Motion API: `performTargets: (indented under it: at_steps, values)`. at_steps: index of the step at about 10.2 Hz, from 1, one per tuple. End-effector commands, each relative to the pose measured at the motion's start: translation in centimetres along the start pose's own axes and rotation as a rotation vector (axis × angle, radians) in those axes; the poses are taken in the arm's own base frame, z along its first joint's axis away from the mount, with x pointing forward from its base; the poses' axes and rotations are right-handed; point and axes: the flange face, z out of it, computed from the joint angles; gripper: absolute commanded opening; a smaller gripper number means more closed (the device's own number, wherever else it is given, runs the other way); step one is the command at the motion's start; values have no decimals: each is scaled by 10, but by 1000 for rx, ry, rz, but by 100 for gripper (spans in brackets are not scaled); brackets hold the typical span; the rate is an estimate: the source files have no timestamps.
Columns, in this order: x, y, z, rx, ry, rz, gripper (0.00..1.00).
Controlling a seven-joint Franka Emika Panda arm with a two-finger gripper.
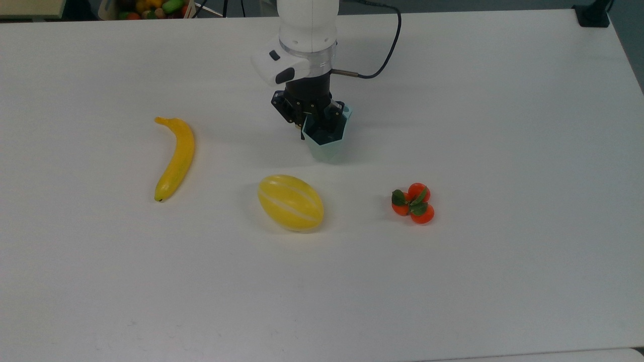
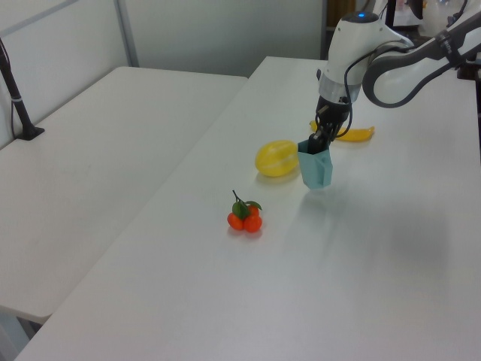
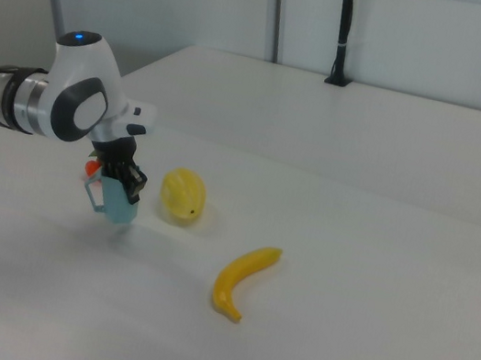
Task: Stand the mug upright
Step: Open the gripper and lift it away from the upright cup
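Gripper (image 1: pixel 316 122) is pointing straight down in the upper middle of the top view, its black fingers (image 1: pixel 305 119) pinching the wall of the mug (image 1: pixel 326 144), one finger reaching inside the rim and one sitting outside. The mug is pale teal, faceted, and is standing mouth-up, near vertical, in the grip. In the left view the gripper (image 2: pixel 319 142) and mug (image 2: pixel 316 168) are sitting right of centre in the upper half of the frame; whether the base is touching the table (image 2: pixel 361 263) I cannot tell. In the right view the gripper (image 3: pixel 125 180) is showing at middle left, with the mug (image 3: pixel 117 206) hanging below it and the handle projecting toward the right view's left.

Just below the mug in the top view, a yellow melon (image 1: pixel 291 202) is lying on the white table (image 1: pixel 503 125), near but apart from it. Further out, a banana (image 1: pixel 175 157) is lying at the left of that frame, and a cluster of small oranges with green leaves (image 1: pixel 413 203) is resting at the lower right of the mug. A black cable (image 1: pixel 382 48) is trailing from the arm's wrist toward the top edge. A bin of mixed toy produce (image 1: pixel 148 7) is peeking in at the upper left corner.
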Motion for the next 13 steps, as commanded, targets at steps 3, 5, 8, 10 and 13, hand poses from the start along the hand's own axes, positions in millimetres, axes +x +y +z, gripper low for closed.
performTargets:
  at_steps: [3,5,8,10,13]
  values:
    - [12,13,11,26,40,-25,14]
    - [14,16,11,25,42,-25,41]
    - [33,23,-35,34,61,-10,94]
    - [55,43,-73,18,-5,3,100]
    - [64,93,-134,-4,-142,43,100]
